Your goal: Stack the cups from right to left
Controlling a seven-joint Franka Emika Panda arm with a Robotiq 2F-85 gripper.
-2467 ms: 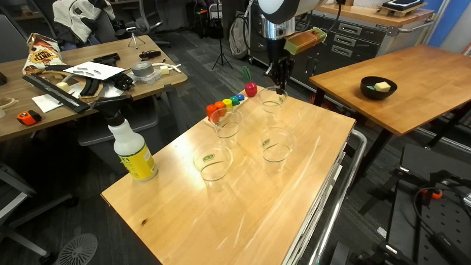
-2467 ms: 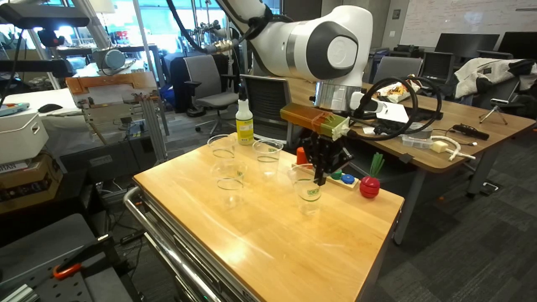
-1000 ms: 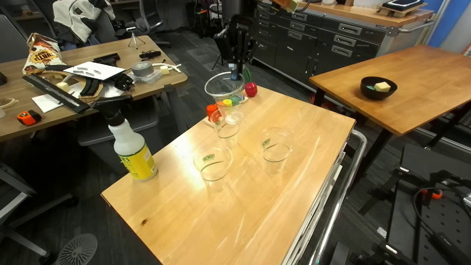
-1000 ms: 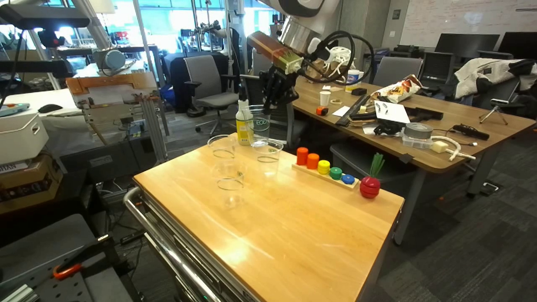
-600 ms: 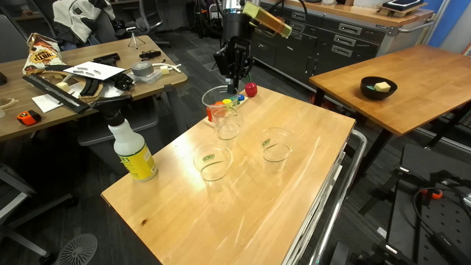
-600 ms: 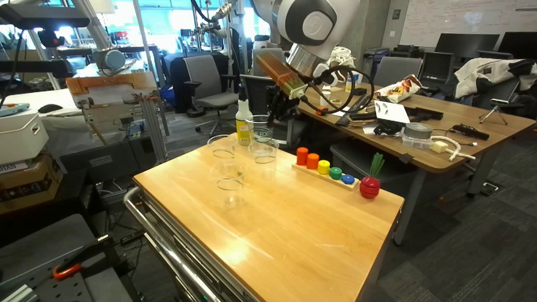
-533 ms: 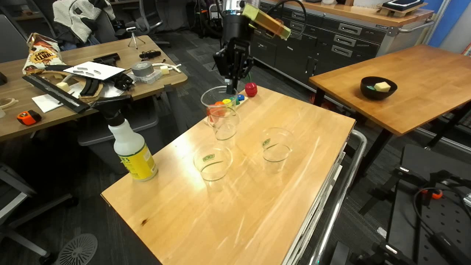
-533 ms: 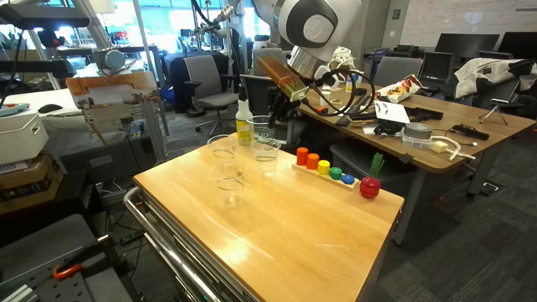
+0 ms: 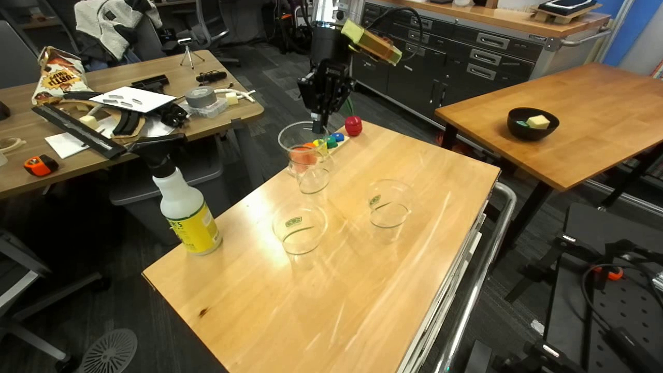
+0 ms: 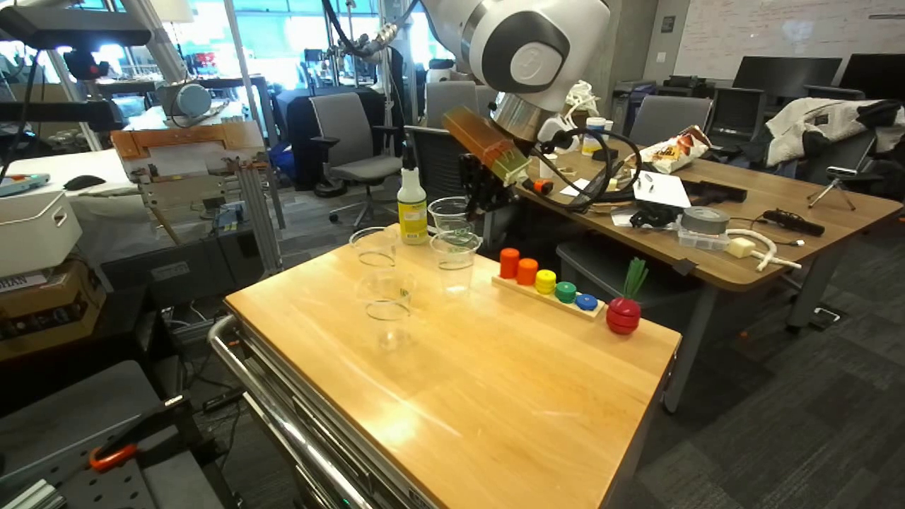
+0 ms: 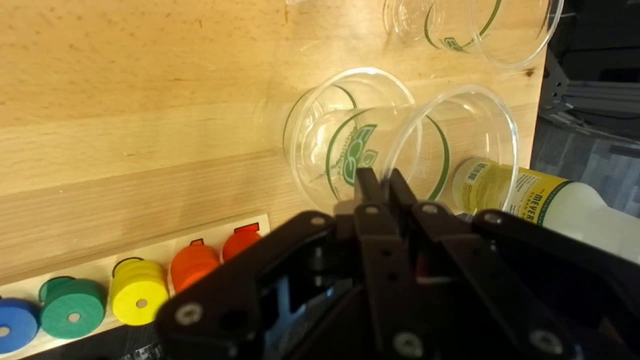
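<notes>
My gripper (image 9: 317, 125) is closed on the rim of a clear cup (image 9: 301, 137), held tilted above the table. The gripper also shows in an exterior view (image 10: 475, 211) and the wrist view (image 11: 382, 176), and so does the held cup (image 10: 447, 213) (image 11: 462, 127). The held cup's lower end overlaps the mouth of a standing clear cup (image 9: 315, 181); I cannot tell whether it is inside it. That standing cup shows too in an exterior view (image 10: 456, 270) and the wrist view (image 11: 300, 137). Two more clear cups (image 9: 300, 228) (image 9: 389, 204) stand apart on the table.
A spray bottle (image 10: 412, 212) with yellow label stands near the table's edge, close behind the held cup in the wrist view (image 11: 527, 195). A wooden strip with coloured pegs (image 10: 546, 285) lies beside the standing cup. A red toy with green top (image 10: 623, 314) stands past it.
My gripper took the cup from near the toy end, lifted it and carried it to the standing cup by the pegs, then lowered it. The standing cup has shifted slightly during the lowering.
</notes>
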